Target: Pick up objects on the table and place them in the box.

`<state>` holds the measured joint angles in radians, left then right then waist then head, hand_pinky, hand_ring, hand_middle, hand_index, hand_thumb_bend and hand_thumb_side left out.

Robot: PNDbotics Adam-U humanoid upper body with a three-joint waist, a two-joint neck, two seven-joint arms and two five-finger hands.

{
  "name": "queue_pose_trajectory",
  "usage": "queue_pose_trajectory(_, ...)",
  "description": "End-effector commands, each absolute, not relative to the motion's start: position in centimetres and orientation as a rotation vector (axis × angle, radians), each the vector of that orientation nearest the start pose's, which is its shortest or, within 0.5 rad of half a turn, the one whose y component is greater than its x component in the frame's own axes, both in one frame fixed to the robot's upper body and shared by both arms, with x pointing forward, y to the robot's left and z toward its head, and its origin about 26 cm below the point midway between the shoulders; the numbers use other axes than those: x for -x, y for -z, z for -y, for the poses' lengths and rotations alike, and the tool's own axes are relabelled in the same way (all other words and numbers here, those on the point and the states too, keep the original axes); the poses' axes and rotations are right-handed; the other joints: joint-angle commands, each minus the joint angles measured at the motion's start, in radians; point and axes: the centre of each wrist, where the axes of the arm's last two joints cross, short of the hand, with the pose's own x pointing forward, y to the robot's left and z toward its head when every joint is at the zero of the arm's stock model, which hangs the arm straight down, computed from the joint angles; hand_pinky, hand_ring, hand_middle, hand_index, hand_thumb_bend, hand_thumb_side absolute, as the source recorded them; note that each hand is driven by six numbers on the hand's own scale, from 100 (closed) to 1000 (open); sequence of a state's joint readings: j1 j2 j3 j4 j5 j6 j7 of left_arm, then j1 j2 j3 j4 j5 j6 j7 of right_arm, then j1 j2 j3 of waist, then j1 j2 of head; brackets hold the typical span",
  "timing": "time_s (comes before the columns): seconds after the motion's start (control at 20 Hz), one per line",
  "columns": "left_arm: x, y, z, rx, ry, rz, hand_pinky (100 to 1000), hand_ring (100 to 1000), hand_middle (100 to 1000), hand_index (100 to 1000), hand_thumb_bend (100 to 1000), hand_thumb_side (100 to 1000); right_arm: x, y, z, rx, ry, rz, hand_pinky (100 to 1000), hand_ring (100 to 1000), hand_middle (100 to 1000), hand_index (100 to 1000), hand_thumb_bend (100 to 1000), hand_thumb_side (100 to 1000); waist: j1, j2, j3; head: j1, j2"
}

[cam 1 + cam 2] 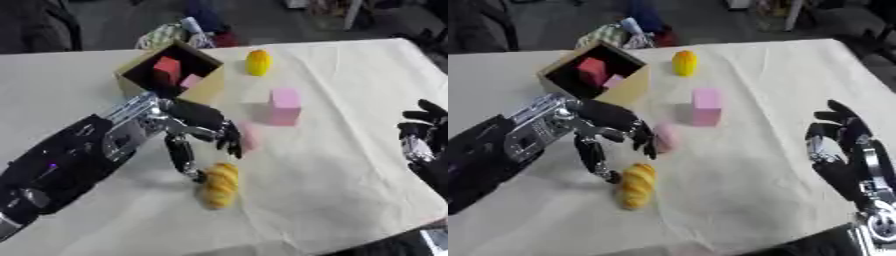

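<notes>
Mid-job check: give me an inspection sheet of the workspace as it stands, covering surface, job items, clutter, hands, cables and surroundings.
Surface: table under a wrinkled cream cloth.
Job's things: box at far left, holding a red block and a small pink piece. Outside it on the cloth: yellow fruit right of the box, pink block at centre, pink egg shape, bread nearest the front.
Clutter: nothing seen.
Hands: left hand open over the cloth, thumb tip at the bread, fingers by the pink egg shape. Right hand idle at the right edge, open, fingers up.
Cables: nothing seen.
Surroundings: patterned cloth items beyond the far table edge.
</notes>
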<state>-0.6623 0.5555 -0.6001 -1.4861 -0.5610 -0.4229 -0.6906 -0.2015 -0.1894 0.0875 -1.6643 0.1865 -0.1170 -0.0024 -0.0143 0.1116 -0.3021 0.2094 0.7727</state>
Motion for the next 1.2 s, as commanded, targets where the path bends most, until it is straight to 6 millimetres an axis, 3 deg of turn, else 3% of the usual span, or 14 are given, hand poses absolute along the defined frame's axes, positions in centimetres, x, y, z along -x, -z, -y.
queue_pose_trajectory(0.05,-38.2,-14.6,-18.3,0.175,-3.043,-1.497,687,584,613,775,499,100,-32.4,-8.3,23.9,0.189,-0.439,1.987,848,745,756,928,100,440,-0.009,0.001,-0.003,0.004,-0.003)
queue_pose_trajectory(0.15,-38.5,-13.8,-18.2,0.150,-3.079,-1.478,720,562,581,762,467,100,-32.4,-8.4,23.8,0.185,-0.440,1.990,848,745,756,928,100,440,-0.011,0.003,-0.006,0.006,-0.003)
queue_pose_trajectory(0.3,-39.1,-11.4,-19.1,0.069,-3.182,-1.482,855,612,619,816,421,100,-32.5,-8.5,23.8,0.186,-0.442,1.992,848,745,756,928,100,439,-0.013,0.006,-0.010,0.003,-0.003)
queue_pose_trajectory(0.5,-39.9,-8.5,-19.4,-0.048,-3.279,-1.451,879,653,654,847,388,100,-32.6,-8.7,23.6,0.180,-0.451,1.999,848,746,757,928,100,440,-0.016,0.007,-0.015,0.005,-0.003)
queue_pose_trajectory(0.55,-40.1,-8.1,-19.3,-0.061,-3.289,-1.439,859,643,643,837,381,100,-32.7,-8.8,23.5,0.177,-0.453,2.002,848,746,757,928,100,440,-0.017,0.007,-0.016,0.006,-0.003)
queue_pose_trajectory(0.65,-40.5,-8.4,-19.2,-0.040,-3.283,-1.444,758,590,588,783,270,100,-32.7,-8.8,23.5,0.178,-0.453,2.002,848,746,757,928,100,440,-0.019,0.008,-0.018,0.007,-0.003)
queue_pose_trajectory(0.7,-40.7,-8.8,-19.2,-0.020,-3.279,-1.463,669,540,537,731,100,126,-32.7,-8.8,23.5,0.180,-0.452,2.001,848,746,757,928,100,439,-0.019,0.007,-0.019,0.008,-0.003)
queue_pose_trajectory(0.8,-41.0,-9.9,-19.3,0.032,-3.274,-1.532,575,486,484,675,100,170,-32.7,-8.7,23.6,0.181,-0.448,1.999,848,745,757,928,100,439,-0.020,0.007,-0.019,0.008,-0.003)
queue_pose_trajectory(1.2,-40.7,-14.3,-19.5,0.271,-3.134,-1.756,427,333,304,501,100,235,-32.6,-8.5,23.8,0.188,-0.445,1.991,847,745,757,928,100,439,-0.017,0.001,-0.014,0.009,-0.003)
